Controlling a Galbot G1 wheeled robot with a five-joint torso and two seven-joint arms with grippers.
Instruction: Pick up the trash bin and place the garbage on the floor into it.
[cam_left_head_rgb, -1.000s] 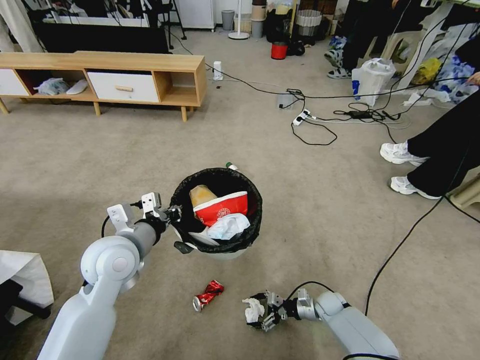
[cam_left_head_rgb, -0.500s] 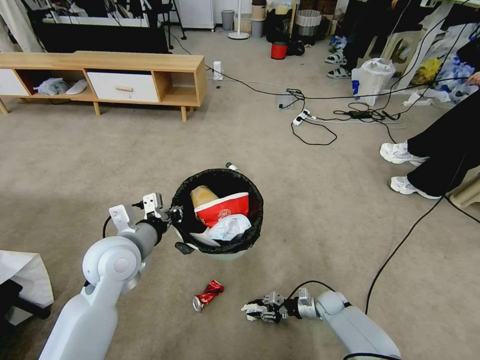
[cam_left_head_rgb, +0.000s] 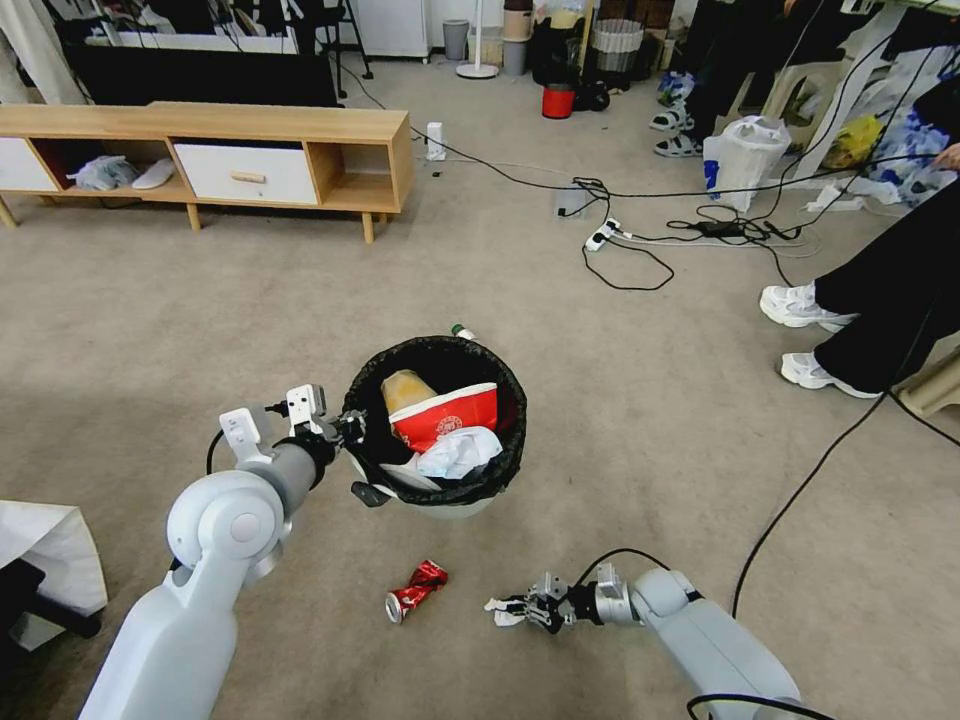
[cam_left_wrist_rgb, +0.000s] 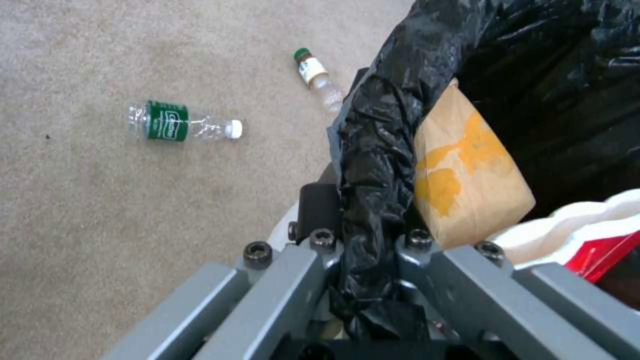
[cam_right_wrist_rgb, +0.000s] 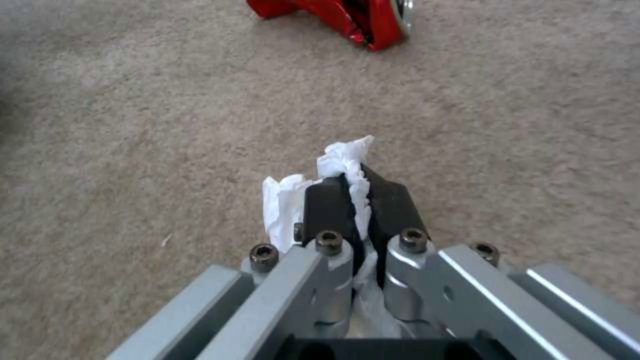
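The trash bin (cam_left_head_rgb: 440, 347), a white pail lined with a black bag, hangs just above the floor (cam_left_head_rgb: 250, 300). My left gripper (cam_left_head_rgb: 350, 430) is shut on its near-left rim; the left wrist view shows the fingers (cam_left_wrist_rgb: 320, 205) pinching the bag fold (cam_left_wrist_rgb: 373, 130). Inside lie a brown cardboard piece (cam_left_head_rgb: 403, 390), a red-white carton (cam_left_head_rgb: 445, 415) and a tissue with a mask (cam_left_head_rgb: 455, 452). Low over the carpet, my right gripper (cam_left_head_rgb: 520, 608) is shut on a white tissue (cam_right_wrist_rgb: 340, 155). A crushed red can (cam_left_head_rgb: 416, 589) lies to its left. Two clear bottles (cam_left_wrist_rgb: 183, 127) (cam_left_wrist_rgb: 317, 75) lie beyond the bin.
A low wooden cabinet (cam_left_head_rgb: 200, 160) stands at the back left. Cables and a power strip (cam_left_head_rgb: 640, 240) cross the floor behind, and one cable (cam_left_head_rgb: 800, 490) runs down the right. A person's legs and white shoes (cam_left_head_rgb: 810, 305) are at right. A white bag (cam_left_head_rgb: 50, 550) lies near left.
My right gripper has turned and closed on the white tissue, which is now squeezed thin between the fingers. The left arm and the bin have stayed put.
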